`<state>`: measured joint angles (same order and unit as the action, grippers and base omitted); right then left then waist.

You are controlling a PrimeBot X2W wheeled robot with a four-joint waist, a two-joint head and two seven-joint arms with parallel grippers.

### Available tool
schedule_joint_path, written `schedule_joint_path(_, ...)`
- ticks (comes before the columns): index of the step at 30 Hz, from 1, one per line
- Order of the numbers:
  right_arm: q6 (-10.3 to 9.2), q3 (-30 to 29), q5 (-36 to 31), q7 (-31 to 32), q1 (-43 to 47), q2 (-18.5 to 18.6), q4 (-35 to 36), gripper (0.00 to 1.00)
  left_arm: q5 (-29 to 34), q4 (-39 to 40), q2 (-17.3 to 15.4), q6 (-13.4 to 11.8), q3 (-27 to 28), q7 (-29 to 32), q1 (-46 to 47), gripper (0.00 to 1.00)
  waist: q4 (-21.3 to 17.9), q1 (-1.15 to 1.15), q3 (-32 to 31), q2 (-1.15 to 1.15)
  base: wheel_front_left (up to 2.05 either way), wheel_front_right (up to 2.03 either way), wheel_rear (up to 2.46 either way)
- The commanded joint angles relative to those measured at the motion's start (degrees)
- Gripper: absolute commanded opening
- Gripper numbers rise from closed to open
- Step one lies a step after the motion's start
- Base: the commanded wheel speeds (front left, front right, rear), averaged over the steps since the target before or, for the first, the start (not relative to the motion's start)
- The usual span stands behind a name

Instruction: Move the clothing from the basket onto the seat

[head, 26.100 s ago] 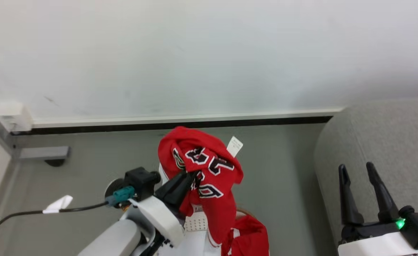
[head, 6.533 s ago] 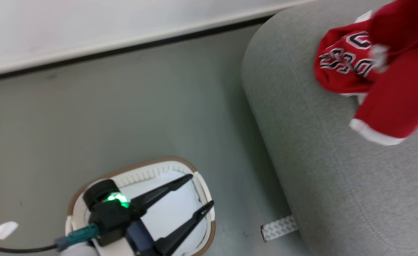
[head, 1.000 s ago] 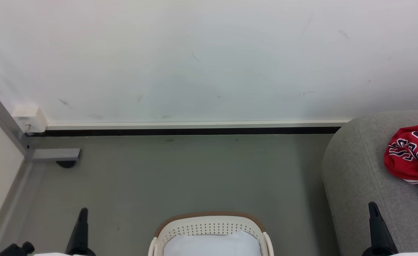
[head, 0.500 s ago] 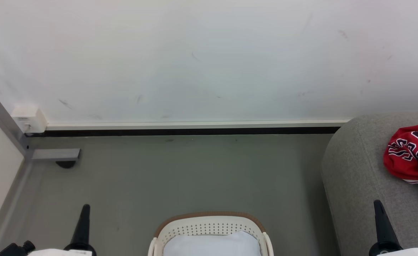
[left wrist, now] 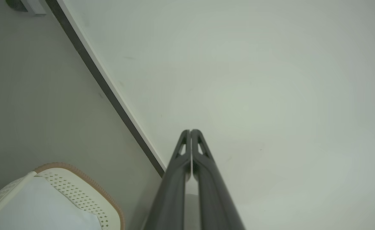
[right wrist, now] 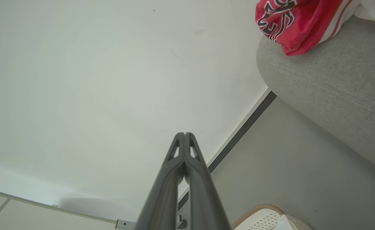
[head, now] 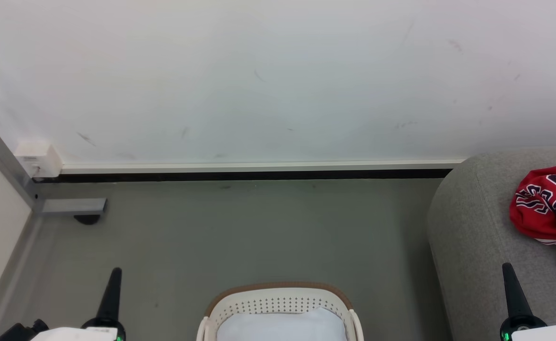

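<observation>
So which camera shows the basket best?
The head view: the basket sits centred, showing its perforated wall, brown rim and white liner. The left wrist view catches one corner; the right wrist view, a sliver.

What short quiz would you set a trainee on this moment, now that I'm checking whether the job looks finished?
1. True or false: the red clothing lies on the grey seat.
2. Pick one. In the part of the basket that the head view shows, what is inside? A: a red garment. B: nothing but a white liner. C: a gripper reaching in.
3. Fill the gap: the fingers of the left gripper and of the right gripper are pressed together, so both are ____ and hold nothing.

Key: 1 true; 2 B; 3 shut.
</observation>
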<state>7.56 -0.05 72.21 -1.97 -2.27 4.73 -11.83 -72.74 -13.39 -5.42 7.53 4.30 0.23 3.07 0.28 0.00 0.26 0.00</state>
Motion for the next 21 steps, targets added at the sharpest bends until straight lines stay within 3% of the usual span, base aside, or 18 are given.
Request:
schedule_joint_path(1, -0.08, -0.31, 1.56, 0.37, -1.26, 0.32, 0.13, 0.00, -1.07, 0.21, -0.05, -0.04, 0.40, 0.44, 0.96, 0.00, 0.00, 0.00, 0.00, 0.00, 0.00, 0.00, 0.00)
schedule_joint_path(21, -0.10, -1.91, 10.72, 3.10, -2.61, 0.23, -0.87, 0.00, -9.51, -0.19, 1.10, -0.06, 1.32, 3.16, 2.14, 0.00, -0.11, 0.00, -0.05, 0.00, 0.00, 0.00, 0.00)
